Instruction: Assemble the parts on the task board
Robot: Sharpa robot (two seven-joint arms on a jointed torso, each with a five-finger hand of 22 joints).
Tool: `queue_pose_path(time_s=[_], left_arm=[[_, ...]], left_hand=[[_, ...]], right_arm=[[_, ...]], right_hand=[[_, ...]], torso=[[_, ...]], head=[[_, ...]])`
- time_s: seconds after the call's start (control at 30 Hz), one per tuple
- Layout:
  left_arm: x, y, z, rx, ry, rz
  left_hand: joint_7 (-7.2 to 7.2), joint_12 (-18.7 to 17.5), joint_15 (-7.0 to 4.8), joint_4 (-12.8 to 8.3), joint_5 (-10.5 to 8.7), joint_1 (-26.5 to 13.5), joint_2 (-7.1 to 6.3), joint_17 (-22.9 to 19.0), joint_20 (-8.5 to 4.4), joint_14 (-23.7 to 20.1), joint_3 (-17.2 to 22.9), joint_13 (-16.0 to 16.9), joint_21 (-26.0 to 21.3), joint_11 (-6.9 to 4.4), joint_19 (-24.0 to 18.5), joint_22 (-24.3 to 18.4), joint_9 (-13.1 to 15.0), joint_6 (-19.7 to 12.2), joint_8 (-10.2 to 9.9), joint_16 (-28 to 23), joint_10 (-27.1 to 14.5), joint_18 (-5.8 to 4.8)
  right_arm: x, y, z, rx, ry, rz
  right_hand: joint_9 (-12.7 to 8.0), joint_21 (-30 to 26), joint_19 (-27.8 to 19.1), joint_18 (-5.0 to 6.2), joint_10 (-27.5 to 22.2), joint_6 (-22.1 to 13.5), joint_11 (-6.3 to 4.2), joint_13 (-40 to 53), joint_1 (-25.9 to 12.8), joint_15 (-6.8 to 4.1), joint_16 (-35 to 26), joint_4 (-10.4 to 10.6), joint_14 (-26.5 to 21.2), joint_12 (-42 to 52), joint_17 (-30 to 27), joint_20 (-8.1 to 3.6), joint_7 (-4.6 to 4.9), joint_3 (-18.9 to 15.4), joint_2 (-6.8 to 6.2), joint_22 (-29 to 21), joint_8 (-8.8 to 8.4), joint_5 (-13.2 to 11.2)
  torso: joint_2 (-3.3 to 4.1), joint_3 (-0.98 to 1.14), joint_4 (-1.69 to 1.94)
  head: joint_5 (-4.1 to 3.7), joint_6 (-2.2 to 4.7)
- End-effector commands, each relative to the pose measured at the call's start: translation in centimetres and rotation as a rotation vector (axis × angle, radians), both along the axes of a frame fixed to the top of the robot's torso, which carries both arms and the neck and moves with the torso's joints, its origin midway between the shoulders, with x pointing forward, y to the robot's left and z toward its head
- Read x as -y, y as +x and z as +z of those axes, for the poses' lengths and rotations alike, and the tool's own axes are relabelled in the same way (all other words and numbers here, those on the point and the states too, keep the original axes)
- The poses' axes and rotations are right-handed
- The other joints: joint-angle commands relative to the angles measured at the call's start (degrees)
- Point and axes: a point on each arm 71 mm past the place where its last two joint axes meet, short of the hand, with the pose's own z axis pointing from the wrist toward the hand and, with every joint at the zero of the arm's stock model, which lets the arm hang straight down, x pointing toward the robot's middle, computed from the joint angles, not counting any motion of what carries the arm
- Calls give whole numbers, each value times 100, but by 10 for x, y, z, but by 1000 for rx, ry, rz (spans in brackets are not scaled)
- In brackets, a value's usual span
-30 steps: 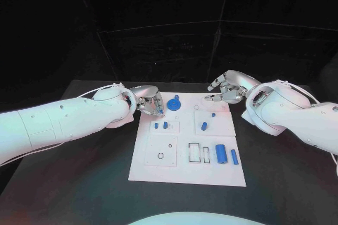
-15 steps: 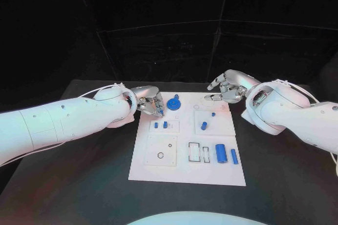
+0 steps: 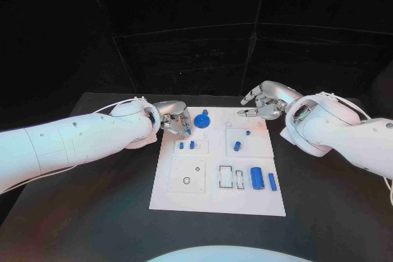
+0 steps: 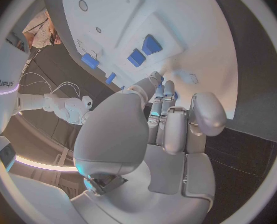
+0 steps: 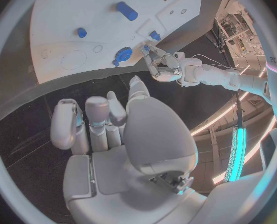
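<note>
- Over the far left edge of the task board [image 3: 217,202] I see my left hand [image 3: 174,121], fingers curled together; whether they pinch anything I cannot tell.
- Just beside those fingertips stands a round blue part [image 3: 202,123].
- My right hand [image 3: 266,102] hovers near the board's far right corner, fingers loosely bent, holding nothing.
- Other blue parts [image 3: 256,178] lie on the board.

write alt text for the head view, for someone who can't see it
A white task board lies on a black table with small blue parts on it. The left hand is at the board's far left corner; the right hand hovers by its far right corner.
</note>
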Motion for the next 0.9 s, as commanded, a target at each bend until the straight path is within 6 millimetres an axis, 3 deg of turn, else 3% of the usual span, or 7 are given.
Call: queue_pose_path(time_s=[0.03,0.9], left_arm=[[2,0,0,-11,3,-7],[4,0,-3,-30,25,-7]], left_hand=[[11,-24,-18,-8,7,-44,7,-2,1,159,34,10,30,10,4,5,-4,34,-21,-4,38,-89],[16,-36,-18,-18,5,-49,-7,-12,1,154,37,11,27,11,1,4,-6,34,-30,-8,43,-88]], right_arm=[[-1,0,1,8,-1,8],[-1,0,2,9,0,8]], right_hand=[[-6,-36,-33,115,-15,-22,-2,7,1,-10,-36,31,-44,-9,2,13,2,0,51,-6,28,36],[-4,-55,-40,118,-20,-14,-6,-9,26,-14,-64,34,-39,-19,-18,10,-2,-22,68,-25,49,37]], torso=[[0,-2,0],[-1,-1,-1]], head=[[-1,-5],[-5,-30]])
